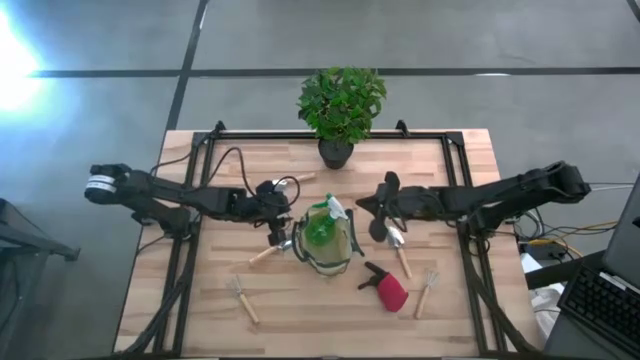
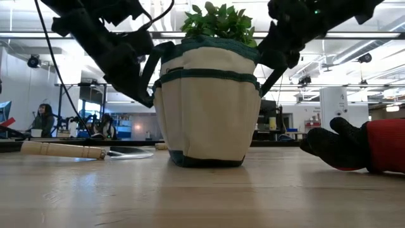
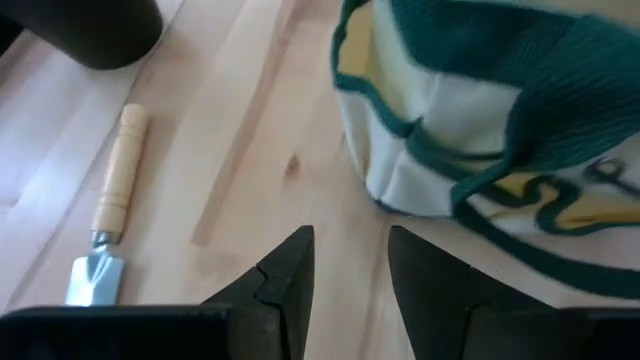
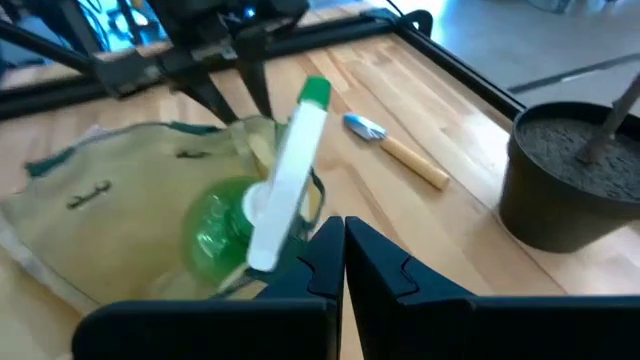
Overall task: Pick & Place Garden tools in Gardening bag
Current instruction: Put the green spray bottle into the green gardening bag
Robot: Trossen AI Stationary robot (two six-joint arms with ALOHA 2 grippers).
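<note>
the bag [image 1: 325, 243] stands mid-tabletop [image 1: 200, 300] with the green spray bottle [image 1: 322, 232] already sitting in its mouth, nozzle poking up. the left pincer [image 1: 281, 238] hangs just beside the bag's left wall, fingers [image 3: 285, 285] a little apart and holding nothing. right by it, slightly nearer the front edge, lies a trowel [image 1: 268, 252], its wooden handle pointing away from the bag toward the front-left and its metal head close to the pincer. that's the nearest loose tool, and the left arm is plainly the closer one; it would have to turn to straddle the handle across its length.

the right pincer [image 1: 392, 205] hovers just right of the bag, fingers pressed together, empty as far as i can judge. another trowel [image 1: 399, 250] lies just in front of it, a fork [image 1: 425, 293] and the red-and-black glove [image 1: 386, 286] further forward, a second fork [image 1: 243, 298] front-left.
</note>
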